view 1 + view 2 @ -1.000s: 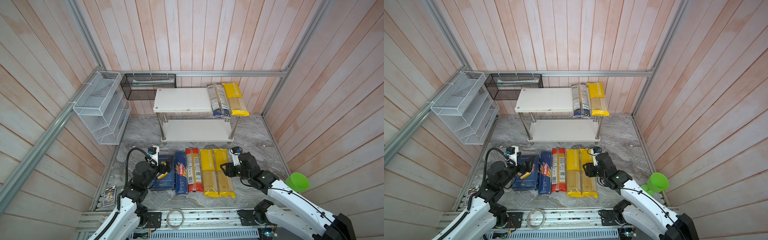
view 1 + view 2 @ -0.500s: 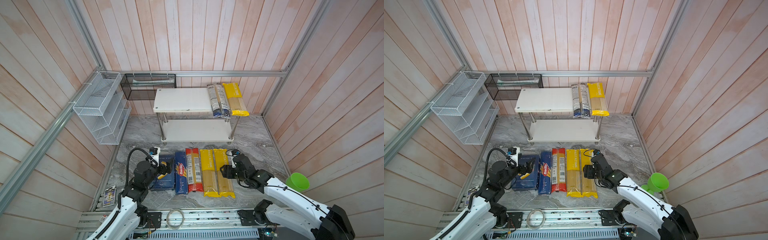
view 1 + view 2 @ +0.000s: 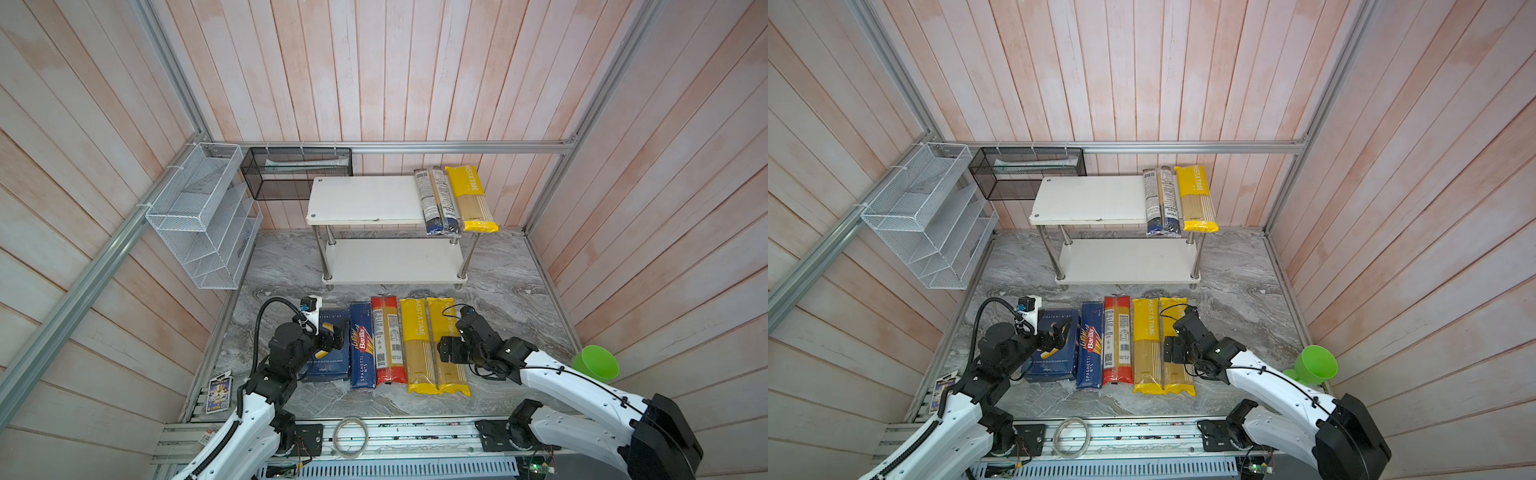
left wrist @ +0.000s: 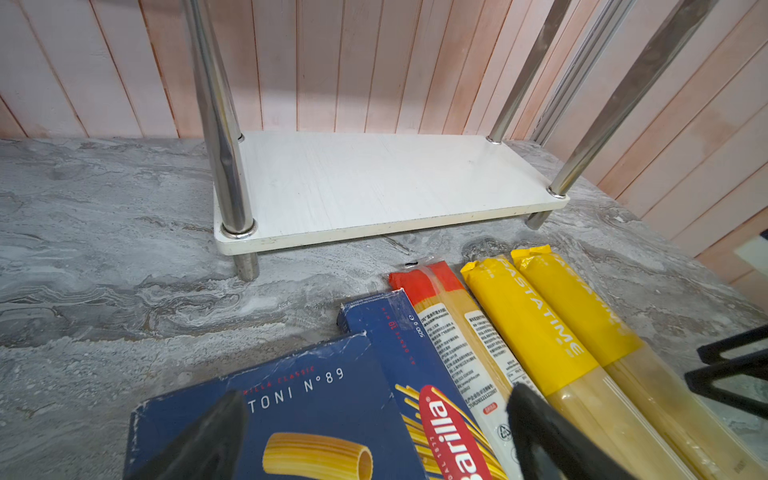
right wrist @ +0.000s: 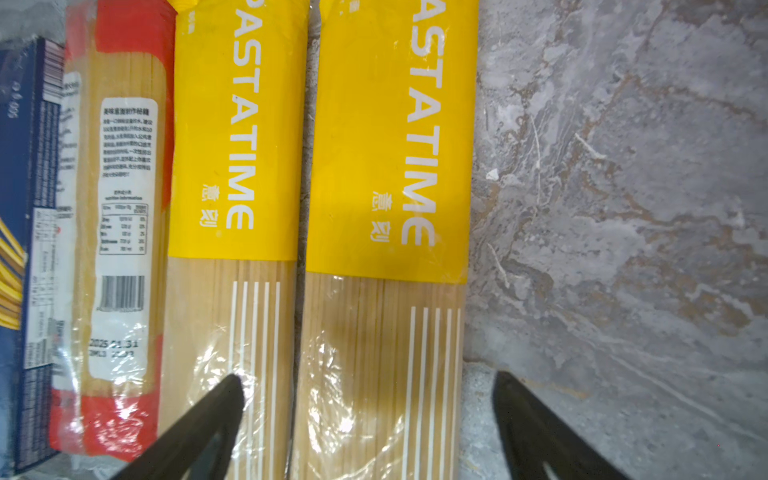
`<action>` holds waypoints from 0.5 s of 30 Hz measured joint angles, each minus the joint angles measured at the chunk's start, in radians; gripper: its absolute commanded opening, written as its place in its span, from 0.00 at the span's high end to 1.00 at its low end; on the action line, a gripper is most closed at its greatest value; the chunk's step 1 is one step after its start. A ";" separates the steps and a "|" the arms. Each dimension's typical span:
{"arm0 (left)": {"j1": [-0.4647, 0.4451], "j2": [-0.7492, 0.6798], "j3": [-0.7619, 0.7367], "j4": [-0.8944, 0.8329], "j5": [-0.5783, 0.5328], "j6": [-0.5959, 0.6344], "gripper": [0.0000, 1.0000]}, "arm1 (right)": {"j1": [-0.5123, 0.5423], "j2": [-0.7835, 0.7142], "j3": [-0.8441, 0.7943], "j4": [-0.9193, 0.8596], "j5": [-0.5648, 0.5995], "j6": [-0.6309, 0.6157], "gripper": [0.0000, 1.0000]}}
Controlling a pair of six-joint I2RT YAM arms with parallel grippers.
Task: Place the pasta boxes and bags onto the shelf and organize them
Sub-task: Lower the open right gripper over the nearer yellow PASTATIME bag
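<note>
Spanning glossy yellow bag (image 5: pixel 390 166); right gripper (image 5: pixel 368 384)

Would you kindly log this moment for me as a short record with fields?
shelf top tier: dark blue and clear bag, yellow shelf bag, at the right end
shelf lower tier: bare
marble top row, left to right: rigatoni box, spaghetti box, red-ended bag, inner yellow bag, outer yellow bag
left claw: open, over the two boxes
right claw: open, over the outer yellow bag

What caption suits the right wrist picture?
Open right gripper poised over the outermost yellow PASTATIME bag on the marbled table.
</note>
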 measured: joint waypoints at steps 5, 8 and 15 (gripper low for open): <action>0.000 -0.024 0.000 0.001 0.003 0.000 0.00 | 0.001 0.068 0.000 0.024 0.010 -0.004 0.02; 0.000 -0.009 0.000 0.002 0.006 0.000 0.00 | 0.001 0.099 0.000 0.029 0.018 -0.006 0.02; 0.000 0.014 0.000 0.000 0.010 0.004 0.00 | 0.001 0.171 0.000 0.076 0.008 -0.008 0.02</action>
